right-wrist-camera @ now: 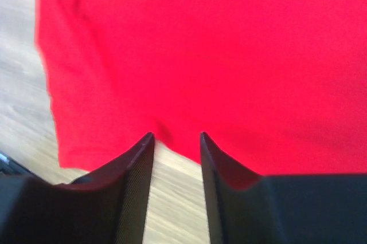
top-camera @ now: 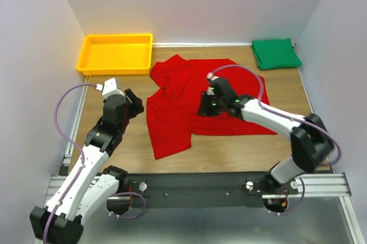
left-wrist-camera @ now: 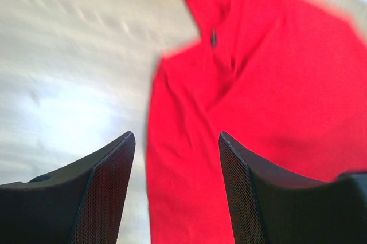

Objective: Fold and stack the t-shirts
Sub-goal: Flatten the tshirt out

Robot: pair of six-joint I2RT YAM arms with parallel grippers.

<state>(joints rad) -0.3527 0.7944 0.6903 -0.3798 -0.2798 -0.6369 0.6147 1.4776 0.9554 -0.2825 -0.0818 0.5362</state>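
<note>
The red t-shirt [top-camera: 195,103] lies spread and partly folded on the middle of the table. The green t-shirt [top-camera: 276,53] sits folded at the back right corner. My left gripper [top-camera: 135,103] hovers at the red shirt's left edge. In the left wrist view it [left-wrist-camera: 176,138] stands open, with the edge of the red t-shirt [left-wrist-camera: 241,83] below the gap. My right gripper [top-camera: 207,106] is over the red shirt's middle. In the right wrist view its [right-wrist-camera: 176,136] jaws stand narrowly apart, with bare wood between them and the hem of the red t-shirt [right-wrist-camera: 218,49] at the fingertips.
A yellow plastic tray [top-camera: 116,54] stands at the back left, just beyond the red shirt's sleeve. White walls close in the table on the left, back and right. Bare wood [top-camera: 229,152] shows along the near edge.
</note>
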